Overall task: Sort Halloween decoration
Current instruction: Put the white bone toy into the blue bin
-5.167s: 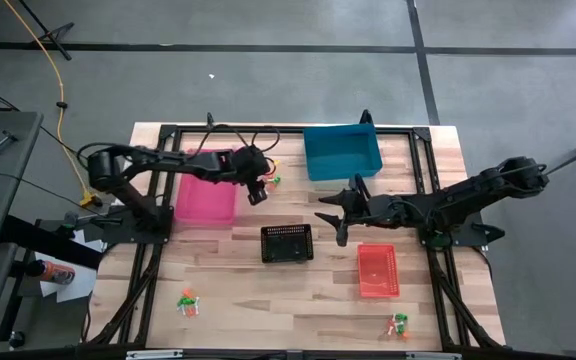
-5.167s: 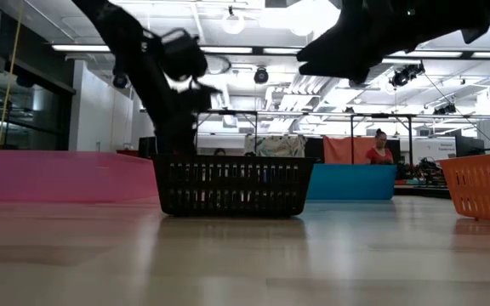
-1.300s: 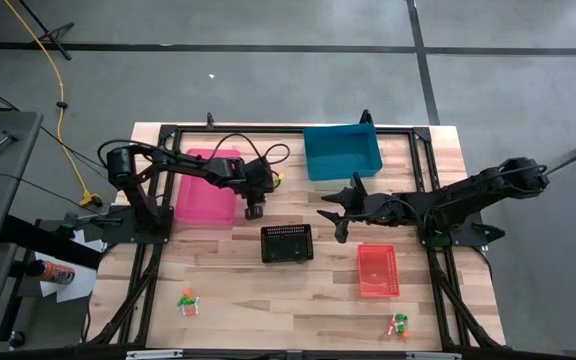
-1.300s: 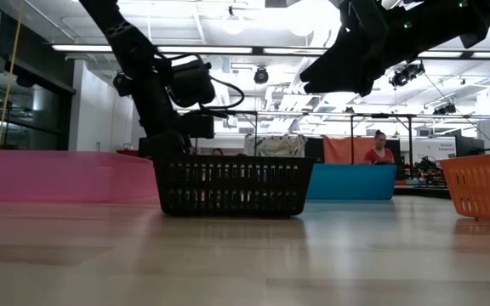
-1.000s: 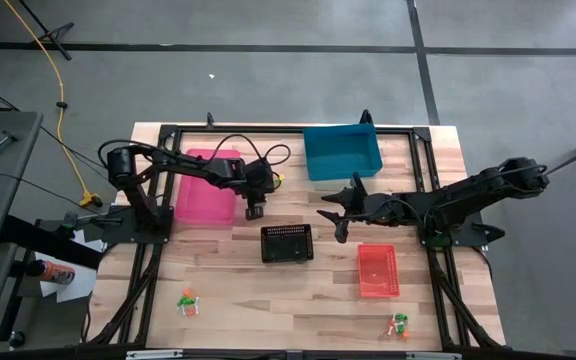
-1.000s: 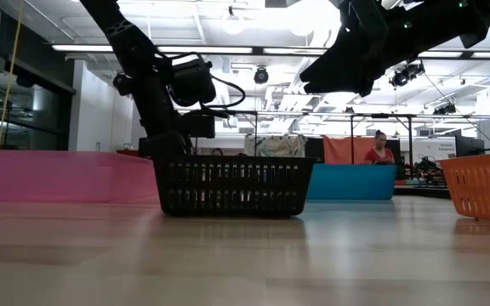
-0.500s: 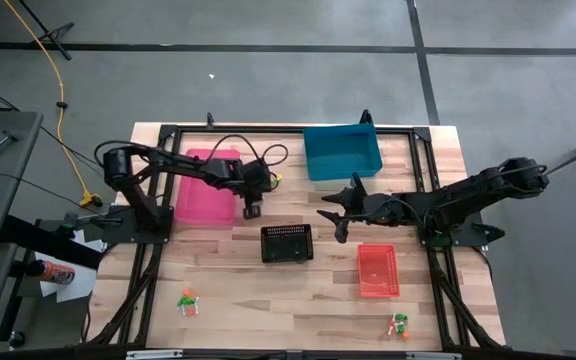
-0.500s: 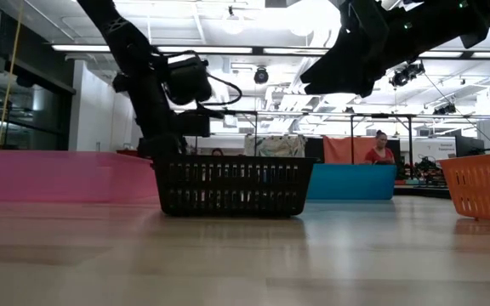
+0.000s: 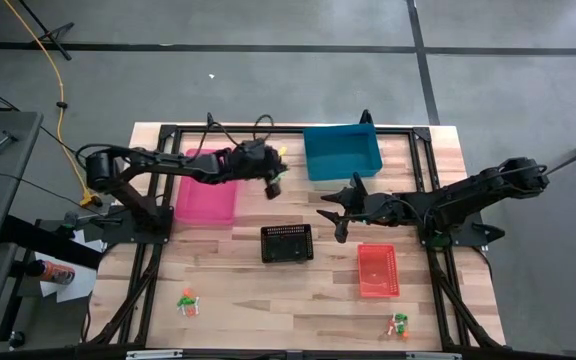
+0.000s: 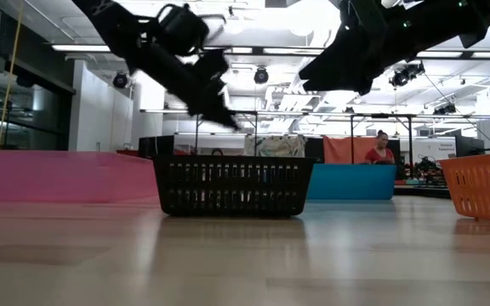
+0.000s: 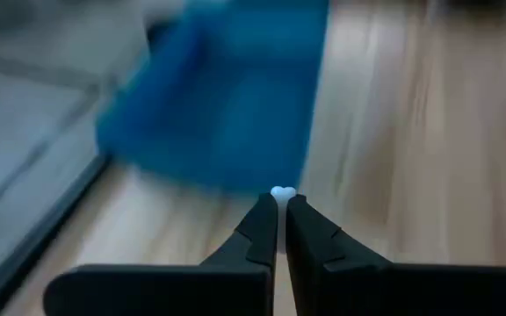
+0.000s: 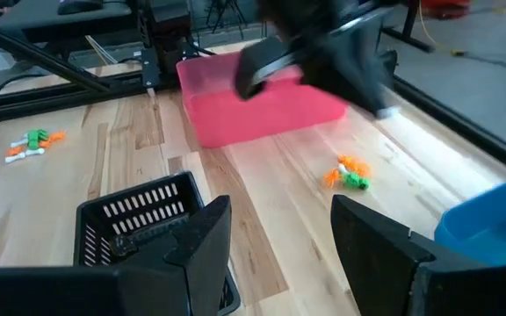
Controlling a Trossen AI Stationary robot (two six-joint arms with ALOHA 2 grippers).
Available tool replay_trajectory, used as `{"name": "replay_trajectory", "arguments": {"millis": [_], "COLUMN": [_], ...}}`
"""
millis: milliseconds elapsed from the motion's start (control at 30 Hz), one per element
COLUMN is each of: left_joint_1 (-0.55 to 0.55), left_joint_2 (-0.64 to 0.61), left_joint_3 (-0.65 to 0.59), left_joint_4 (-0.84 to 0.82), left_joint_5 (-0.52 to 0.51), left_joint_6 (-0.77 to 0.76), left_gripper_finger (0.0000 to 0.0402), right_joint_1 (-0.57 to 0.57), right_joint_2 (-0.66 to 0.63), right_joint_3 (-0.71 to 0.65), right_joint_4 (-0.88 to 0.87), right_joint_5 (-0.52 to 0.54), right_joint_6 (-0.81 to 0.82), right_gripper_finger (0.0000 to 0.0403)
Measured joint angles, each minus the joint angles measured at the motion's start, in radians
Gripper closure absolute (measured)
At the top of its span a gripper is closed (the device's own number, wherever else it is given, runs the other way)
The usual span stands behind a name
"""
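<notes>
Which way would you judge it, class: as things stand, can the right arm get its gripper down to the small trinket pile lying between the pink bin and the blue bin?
Probably yes. The right gripper is open and empty, hovering above bare table. The trinket pile lies uncovered, with nothing between. The left gripper, shut on a white trinket, hangs nearby and might crowd it.

Table [image 9: 238, 290] is seen whole from straight overhead in high view. Low view is set at tabletop level, facing across to the room; black bin [image 10: 232, 184] is shared with high view. Left wrist view is aimed close at blue bin [image 11: 227, 105]. Right wrist view is pointed across at pink bin [image 12: 262, 110].
</notes>
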Motion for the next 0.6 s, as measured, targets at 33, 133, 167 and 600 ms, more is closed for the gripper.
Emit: {"name": "replay_trajectory", "arguments": {"millis": [33, 133, 167, 600], "left_joint_1": [0.0, 0.0, 0.0, 0.013], "left_joint_2": [0.011, 0.08, 0.104, 0.424], "left_joint_3": [-0.01, -0.015, -0.012, 0.36], "left_joint_4": [0.082, 0.316, 0.382, 0.23], "left_joint_5": [0.009, 0.047, 0.053, -0.142], "left_joint_6": [-0.025, -0.093, -0.117, -0.196], "left_gripper_finger": [0.0401, 0.0401, 0.0401, 0.0401], "right_joint_1": [0.0, 0.002, 0.002, 0.002], "right_joint_2": [0.0, 0.0, 0.0, 0.0], "right_joint_3": [0.0, 0.0, 0.0, 0.0], "right_joint_4": [0.012, 0.049, 0.06, 0.088], "right_joint_5": [0.0, 0.001, 0.001, 0.0], "right_joint_6": [-0.008, -0.045, -0.053, -0.102], "right_gripper_finger": [0.021, 0.021, 0.021, 0.021]}}
